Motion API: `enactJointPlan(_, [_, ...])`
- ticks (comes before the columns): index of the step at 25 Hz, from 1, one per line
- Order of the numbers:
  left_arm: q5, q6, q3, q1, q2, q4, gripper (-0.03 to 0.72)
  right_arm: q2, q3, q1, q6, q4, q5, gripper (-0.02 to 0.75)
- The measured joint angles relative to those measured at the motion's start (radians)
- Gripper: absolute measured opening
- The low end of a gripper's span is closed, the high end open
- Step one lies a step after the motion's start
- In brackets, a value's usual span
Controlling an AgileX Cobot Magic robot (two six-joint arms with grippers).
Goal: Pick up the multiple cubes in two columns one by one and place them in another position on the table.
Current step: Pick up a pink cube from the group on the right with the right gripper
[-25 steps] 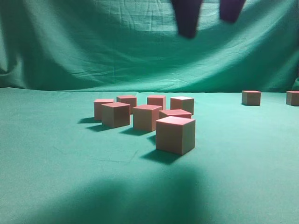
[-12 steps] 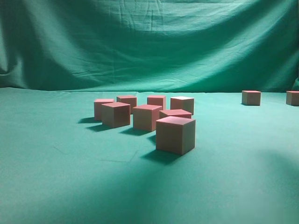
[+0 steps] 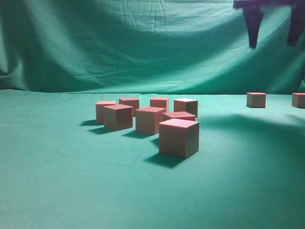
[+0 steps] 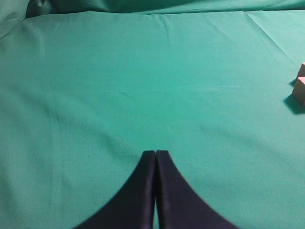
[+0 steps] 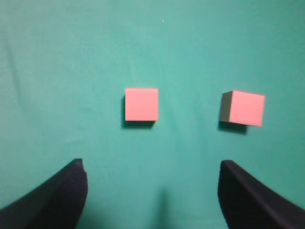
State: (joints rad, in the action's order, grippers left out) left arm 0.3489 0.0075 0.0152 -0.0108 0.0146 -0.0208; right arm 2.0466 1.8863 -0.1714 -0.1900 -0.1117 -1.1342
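Green cloth covers the desk (image 3: 57, 181) and hangs as a wrinkled backdrop (image 3: 119, 47) behind it. In the exterior view the right tool (image 3: 274, 40) is cut off by the top edge at upper right, so only two dark fingers show, spread well apart with nothing between them. Below it and far back sit two cubes (image 3: 256, 99), the second (image 3: 299, 100) clipped by the right border; down to its left stands a cluster of eight cubes (image 3: 178, 137), one of them partly hidden behind the nearest. That makes ten in this view. In the left wrist view the left tool (image 4: 155, 157) has its two dark fingers pressed together, gripping nothing, over bare cloth; far to its right two cubes (image 4: 301, 88) poke in at the frame edge, mostly cut off. In the right wrist view the right tool (image 5: 152, 188) stands wide open and empty, only its fingertips in view; two cubes lie on the cloth just ahead of it, one (image 5: 141, 104) ahead of the gap towards the left finger, the other (image 5: 244, 108) ahead of the right finger, well apart from each other.
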Motion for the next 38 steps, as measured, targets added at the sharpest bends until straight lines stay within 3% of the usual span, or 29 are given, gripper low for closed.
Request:
enactJointPlan(9, [0.000,0.000,0.000,0.000,0.000,0.000,0.000,0.314,0.272,0.020,0.022,0.061,-0.044,0.549])
enactJointPlan(20, [0.000,0.000,0.000,0.000,0.000,0.000,0.000,0.400,0.302,0.044,0.029,0.071,-0.002,0.549])
enactJointPlan(24, [0.000,0.000,0.000,0.000,0.000,0.000,0.000,0.401,0.302,0.044,0.096,0.129,0.032,0.549])
enactJointPlan(29, [0.000,0.000,0.000,0.000,0.000,0.000,0.000,0.401,0.302,0.044,0.122,0.156,0.023,0.276])
enactJointPlan(30, [0.000,0.000,0.000,0.000,0.000,0.000,0.000,0.401,0.302,0.044,0.123,0.156,0.020,0.255])
enactJointPlan(38, [0.000,0.000,0.000,0.000,0.000,0.000,0.000,0.324,0.338,0.044,0.123,0.156,-0.058,0.268])
